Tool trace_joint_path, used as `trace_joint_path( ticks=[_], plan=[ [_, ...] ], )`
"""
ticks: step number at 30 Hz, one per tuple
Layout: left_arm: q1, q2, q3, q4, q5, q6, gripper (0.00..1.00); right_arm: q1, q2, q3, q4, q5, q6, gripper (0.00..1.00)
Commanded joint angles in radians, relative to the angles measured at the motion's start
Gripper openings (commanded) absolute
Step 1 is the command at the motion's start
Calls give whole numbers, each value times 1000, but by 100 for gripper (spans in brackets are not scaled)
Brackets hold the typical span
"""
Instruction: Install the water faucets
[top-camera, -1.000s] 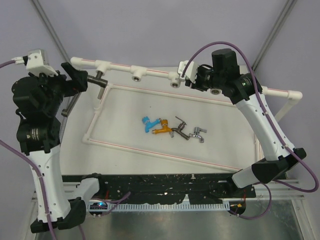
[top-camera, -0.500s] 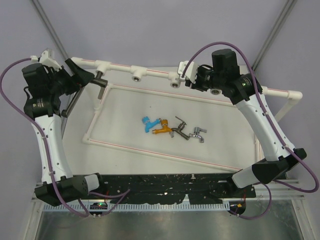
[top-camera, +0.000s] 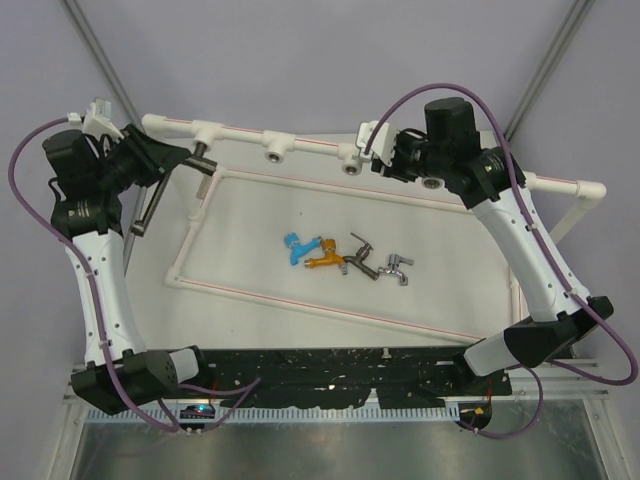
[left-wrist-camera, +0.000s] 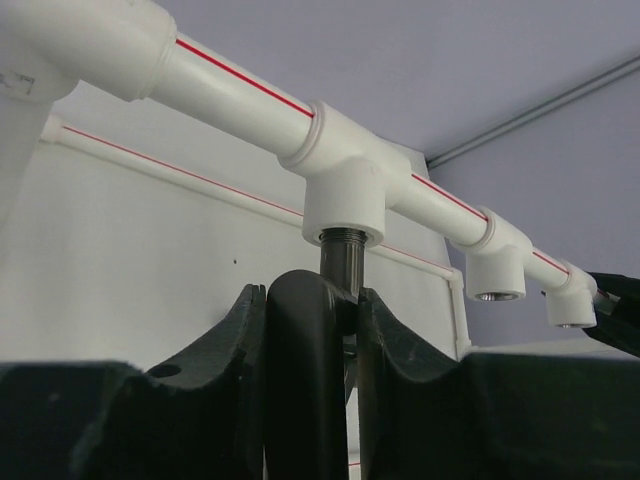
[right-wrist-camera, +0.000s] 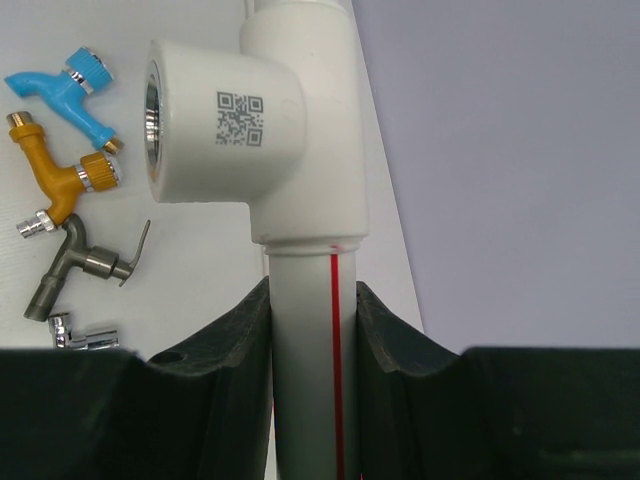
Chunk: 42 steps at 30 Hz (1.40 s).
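Observation:
The large dark-grey faucet (top-camera: 199, 157) has its threaded stem (left-wrist-camera: 342, 250) in the first tee socket of the white pipe frame (top-camera: 240, 135). Its long straight arm (top-camera: 148, 207) hangs toward the near left. My left gripper (top-camera: 172, 160) is shut on the faucet's dark body (left-wrist-camera: 305, 380). My right gripper (top-camera: 388, 158) is shut on the frame's top pipe (right-wrist-camera: 300, 330), just to the right of a tee. The blue (top-camera: 297, 247), orange (top-camera: 325, 259), dark metal (top-camera: 360, 256) and chrome (top-camera: 398, 268) faucets lie loose inside the frame.
Two unfilled brass-lined sockets (top-camera: 271, 155) (top-camera: 348, 167) face forward on the top pipe between the grippers. The frame's lower rail (top-camera: 320, 308) runs along the near side. The right wrist view shows a tee with a printed code (right-wrist-camera: 240, 118) and the small faucets at its left.
The left wrist has turned and its jaws have closed on the large faucet at the first socket; the faucet's long arm now shows further out. The right arm has not moved.

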Motion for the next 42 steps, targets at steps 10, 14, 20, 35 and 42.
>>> trace_joint_path(
  ticks=[10,14,20,35,42],
  plan=[
    [-374,-41,169,-225,-428,392,1,22,60,-36,-30,-143,65,5],
    [-564,-19,160,-268,-675,483,4,24,65,-31,-33,-145,68,5],
    [-778,46,125,-287,-944,561,19,22,71,-28,-32,-146,71,5],
    [-869,22,132,-204,-742,443,72,24,77,-30,-35,-146,74,5],
    [-587,-168,94,-69,-535,236,83,24,77,-33,-35,-145,74,5]
  ],
)
